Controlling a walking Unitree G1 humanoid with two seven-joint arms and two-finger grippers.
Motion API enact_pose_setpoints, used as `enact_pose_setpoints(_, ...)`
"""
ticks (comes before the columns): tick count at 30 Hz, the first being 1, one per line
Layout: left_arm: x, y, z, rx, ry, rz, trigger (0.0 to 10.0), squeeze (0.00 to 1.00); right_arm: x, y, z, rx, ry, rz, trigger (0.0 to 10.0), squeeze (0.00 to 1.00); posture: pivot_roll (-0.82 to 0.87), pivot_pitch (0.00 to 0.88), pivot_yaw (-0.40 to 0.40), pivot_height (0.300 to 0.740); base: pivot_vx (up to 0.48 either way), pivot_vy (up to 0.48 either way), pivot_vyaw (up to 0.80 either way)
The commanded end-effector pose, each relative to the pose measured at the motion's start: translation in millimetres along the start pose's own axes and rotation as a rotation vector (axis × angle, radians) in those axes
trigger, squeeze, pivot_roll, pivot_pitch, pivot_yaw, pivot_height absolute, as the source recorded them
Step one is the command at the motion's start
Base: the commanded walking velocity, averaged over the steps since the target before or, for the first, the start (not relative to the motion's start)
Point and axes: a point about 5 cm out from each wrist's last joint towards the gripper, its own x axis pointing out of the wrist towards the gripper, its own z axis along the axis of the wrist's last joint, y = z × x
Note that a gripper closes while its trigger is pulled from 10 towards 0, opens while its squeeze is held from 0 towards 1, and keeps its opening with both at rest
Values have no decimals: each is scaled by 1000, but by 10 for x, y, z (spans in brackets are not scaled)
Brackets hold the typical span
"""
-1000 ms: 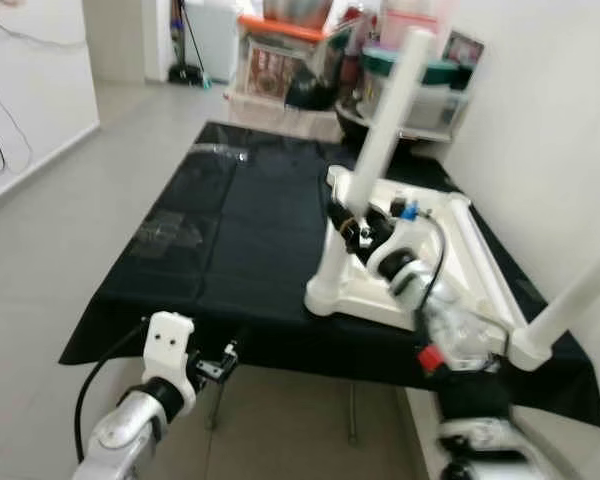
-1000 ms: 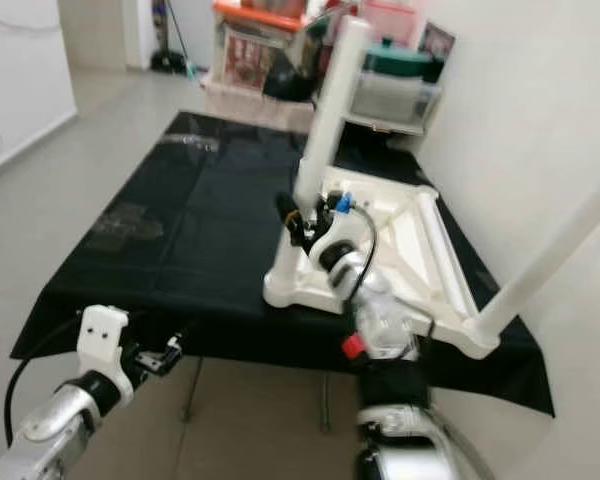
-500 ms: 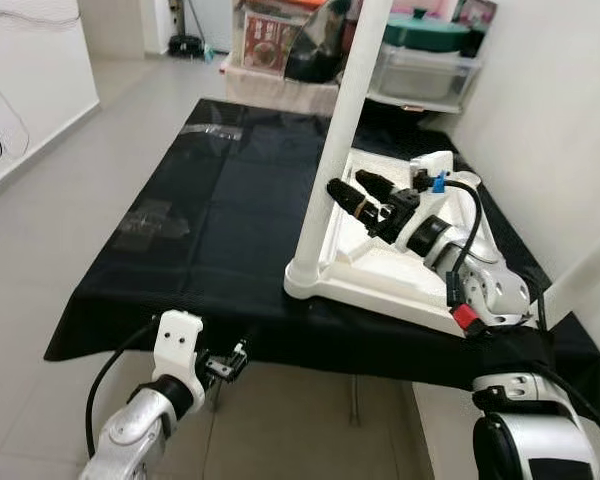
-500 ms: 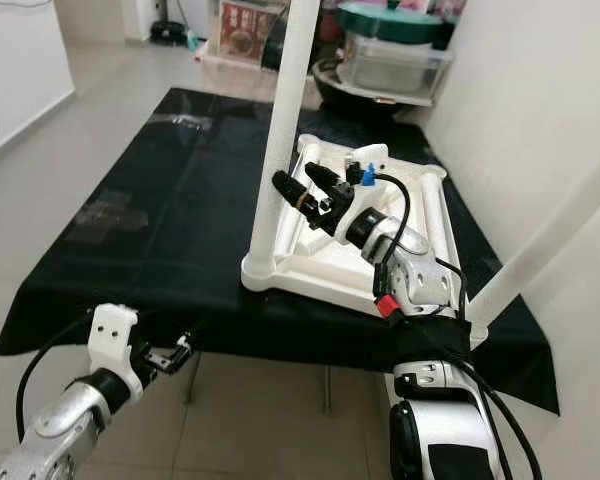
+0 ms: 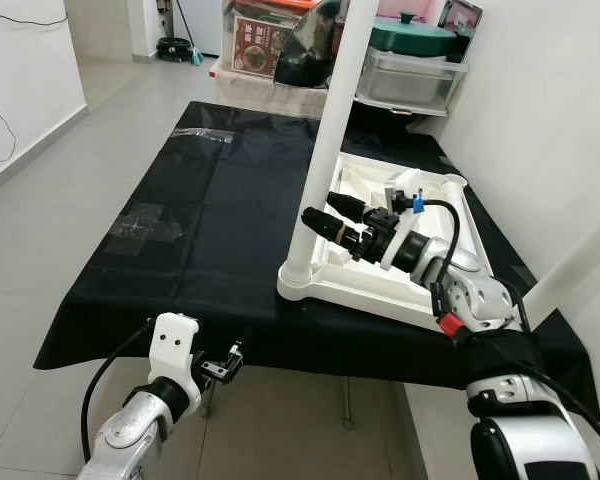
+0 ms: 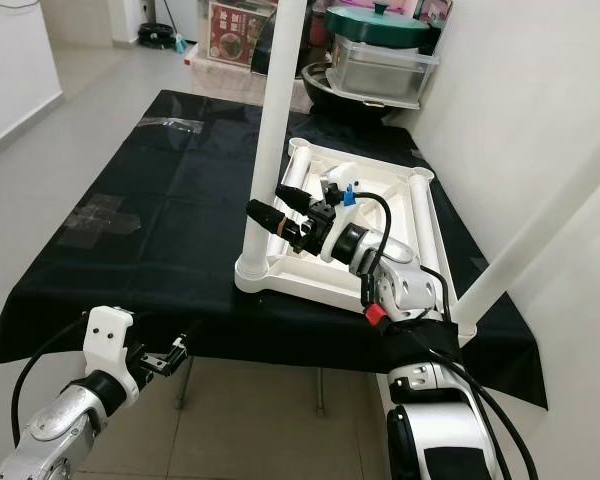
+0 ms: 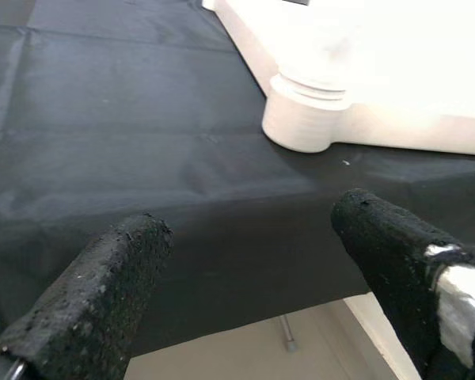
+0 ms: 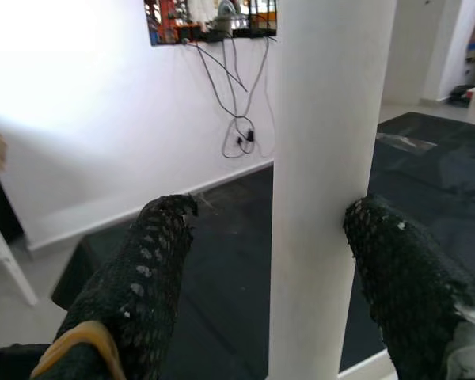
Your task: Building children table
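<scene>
Since a second ago our head has steadied and tipped so the blur is gone, and our right gripper point(image 5: 332, 221) has stayed about where it was on the leg point(image 5: 332, 120).

Left eye: the tabletop point(image 5: 420, 290) lies upside down on the black cloth point(image 5: 200, 220), by the robot-side edge. One leg stands upright in the near left corner, another point(image 5: 570, 290) rises at the near right. Our right fingers are apart and sit either side of the near left leg, low down. Left gripper point(image 5: 225, 366) hangs at the table's near edge, idle.

Right eye: same scene; bins and a pot point(image 6: 380, 22) sit behind the table.

Left wrist: left jaws wide apart, nothing between them, looking at the leg's collar point(image 7: 305, 119) on the cloth.

Right wrist: the leg runs straight up between our fingers point(image 8: 142, 269); one finger looks to touch it, the other is clear, so not clamped.

So two legs look seated; the far corners have none yet. Our guess is we're checking or tightening this one.
</scene>
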Motion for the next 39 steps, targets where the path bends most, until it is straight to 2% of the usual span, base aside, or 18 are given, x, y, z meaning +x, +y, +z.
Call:
enact_pose_setpoints(1,33,-33,1,5,-3,-11,10000,0,101,57,-52,-18,26,11,10000,0,83,0,-181,740,0,0,0)
enact_pose_setpoints(13,19,-8,1,6,-4,0,10000,0,295,120,-122,6,24,-33,10000,0,88,0,-185,740,0,0,0)
enact_pose_setpoints(19,39,-22,-3,5,-4,-5,10000,0,454,154,-159,13,20,-138,10000,0,87,0,-181,740,0,0,0)
enact_pose_setpoints(23,40,-13,1,7,-4,-3,10000,0,510,146,-191,17,15,-223,10000,0,90,0,-181,740,0,0,0)
enact_pose_setpoints(29,34,-11,-3,8,-3,-2,10000,0,519,152,-185,24,-16,-270,10000,0,88,0,-179,740,0,0,0)
enact_pose_setpoints(30,34,-11,-7,9,-1,-3,10000,0,507,127,-176,39,-38,-306,2784,0,85,0,-176,740,0,0,0)
enact_pose_setpoints(31,34,-11,-7,9,-1,-3,10000,0,507,127,-176,39,-38,-306,2784,0,85,0,-176,740,0,0,0)
enact_pose_setpoints(32,36,-11,-10,10,0,-3,10000,0,480,79,-187,36,-33,-373,0,0,83,0,-176,740,0,0,0)
enact_pose_setpoints(33,36,-11,-10,10,0,-3,10000,0,480,79,-187,36,-33,-373,0,0,83,0,-176,740,0,0,0)
enact_pose_setpoints(35,43,-7,-14,11,1,-2,10000,0,415,-24,-232,24,-4,-524,0,0,79,0,-175,740,0,0,0)
enact_pose_setpoints(36,43,-7,-14,11,1,-2,10000,0,415,-24,-232,24,-4,-524,0,0,79,0,-175,740,0,0,0)
enact_pose_setpoints(37,48,-6,-15,12,1,-1,10000,0,331,-105,-300,29,31,-642,0,0,75,0,-170,740,0,0,0)
enact_pose_setpoints(38,48,-6,-15,12,1,-1,10000,0,331,-105,-300,29,31,-642,0,0,75,0,-170,740,0,0,0)
enact_pose_setpoints(39,51,-4,-16,13,2,-1,10000,0,273,-153,-348,35,52,-718,0,0,74,0,-169,740,0,0,0)
